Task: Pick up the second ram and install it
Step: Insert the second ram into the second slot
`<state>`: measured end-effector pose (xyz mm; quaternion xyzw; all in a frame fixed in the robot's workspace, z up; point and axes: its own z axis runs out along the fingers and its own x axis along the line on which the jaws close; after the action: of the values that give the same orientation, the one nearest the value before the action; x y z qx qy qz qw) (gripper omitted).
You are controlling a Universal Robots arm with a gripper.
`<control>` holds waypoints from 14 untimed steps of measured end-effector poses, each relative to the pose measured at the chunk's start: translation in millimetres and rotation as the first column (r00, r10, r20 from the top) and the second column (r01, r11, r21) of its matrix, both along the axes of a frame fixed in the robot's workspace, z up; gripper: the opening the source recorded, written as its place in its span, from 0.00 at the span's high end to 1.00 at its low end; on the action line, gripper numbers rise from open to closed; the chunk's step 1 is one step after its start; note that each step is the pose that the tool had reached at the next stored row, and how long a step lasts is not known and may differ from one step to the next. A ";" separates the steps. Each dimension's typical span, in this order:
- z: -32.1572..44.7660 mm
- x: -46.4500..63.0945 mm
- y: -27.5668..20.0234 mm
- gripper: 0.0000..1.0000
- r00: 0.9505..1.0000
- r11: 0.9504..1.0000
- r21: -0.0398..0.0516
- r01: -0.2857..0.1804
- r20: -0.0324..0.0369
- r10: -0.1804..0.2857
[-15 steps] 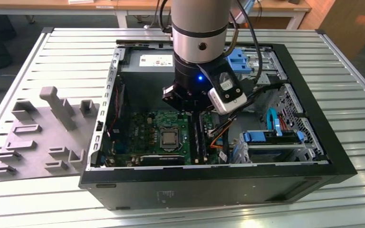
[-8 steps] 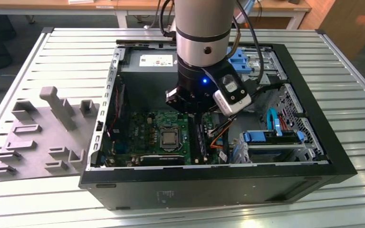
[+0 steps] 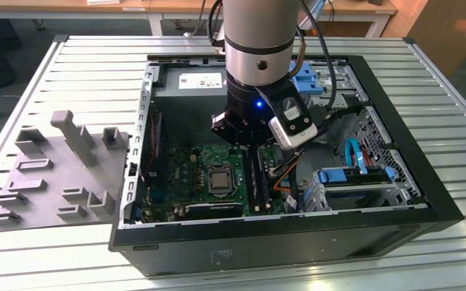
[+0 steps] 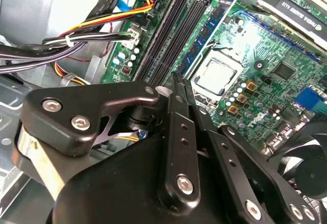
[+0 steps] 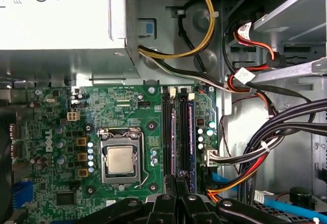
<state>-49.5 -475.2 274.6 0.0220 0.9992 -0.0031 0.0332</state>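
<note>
The end effector (image 3: pixel 251 148) hangs inside the open computer case (image 3: pixel 427 200) on the tabletop (image 3: pixel 451 103). Its fingers (image 4: pixel 177 111) are pressed together in both wrist views, tips directly over the 4 memory slots (image 5: pixel 173 132). 1 ram module (image 5: pixel 190 142) stands in the slot farthest from the processor socket (image 5: pixel 121 159). Whether a 2nd module is seated cannot be told.

Your table (image 3: pixel 71 60) is a ribbed, pale grey metal top under soft, even light. Beyond its far edge you see a wooden desk (image 3: pixel 176 7) on white legs standing on dark grey floor (image 3: pixel 79 27). A brown wooden panel (image 3: pixel 443 30) stands far off at the exterior view's right.
</note>
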 end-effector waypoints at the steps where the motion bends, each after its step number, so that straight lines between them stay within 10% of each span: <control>1: 0.0 0.0 0.0 0.88 1.000 1.000 0.000 0.000 0.000 0.000; 14: -0.2 0.0 0.0 0.88 1.000 1.000 0.000 0.008 0.000 -0.008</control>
<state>-49.5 -475.2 274.5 0.0261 0.9991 -0.0032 0.0332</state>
